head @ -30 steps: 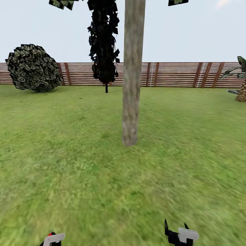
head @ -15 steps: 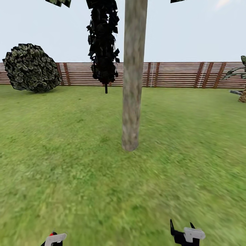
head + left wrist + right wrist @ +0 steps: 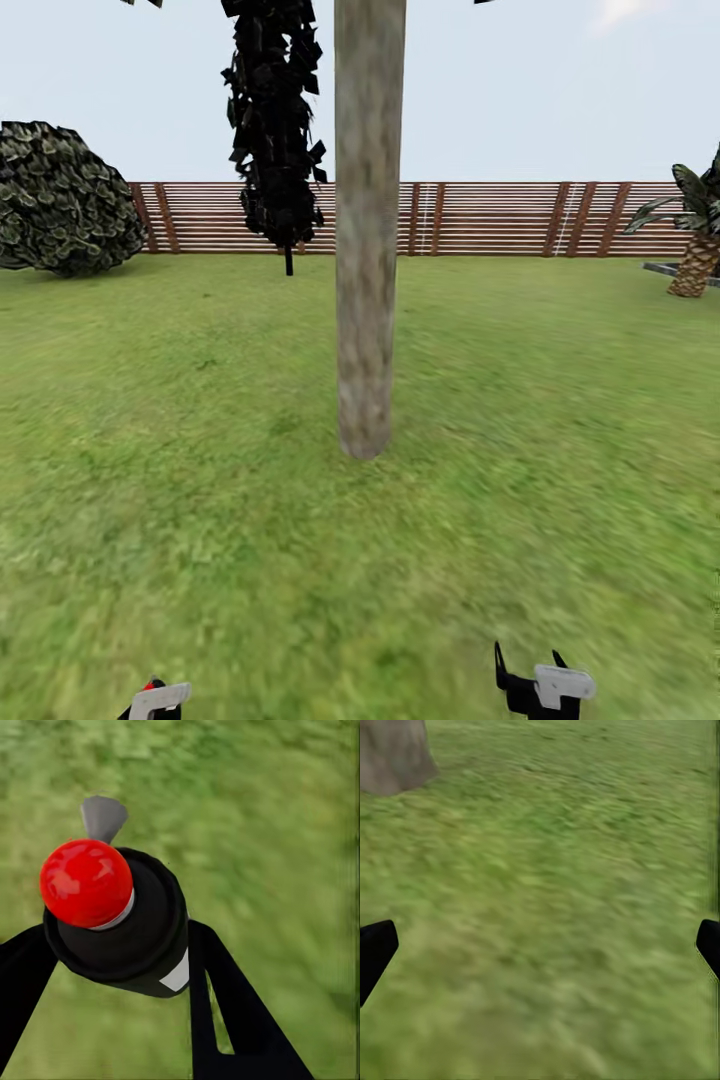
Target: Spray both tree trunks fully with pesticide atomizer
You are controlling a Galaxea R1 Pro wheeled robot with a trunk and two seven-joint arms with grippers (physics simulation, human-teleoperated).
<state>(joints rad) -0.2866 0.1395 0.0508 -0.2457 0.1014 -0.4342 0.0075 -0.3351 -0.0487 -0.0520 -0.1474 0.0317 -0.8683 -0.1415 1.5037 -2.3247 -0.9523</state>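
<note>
My left gripper (image 3: pixel 112 967) is closed around the sprayer (image 3: pixel 120 922), black fingers (image 3: pixel 225 1005) pressed against both sides of its dark round body. Red knob (image 3: pixel 86 881) on top of it, sitting on a thin pale ring. Grey nozzle tip (image 3: pixel 103 817) pokes out beyond the knob. Small white patch on the body beside one finger. Blurry green grass (image 3: pixel 262 810) behind everything.

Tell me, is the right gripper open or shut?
Open: the right gripper shows its fingertips far apart, only grass between them.
</note>
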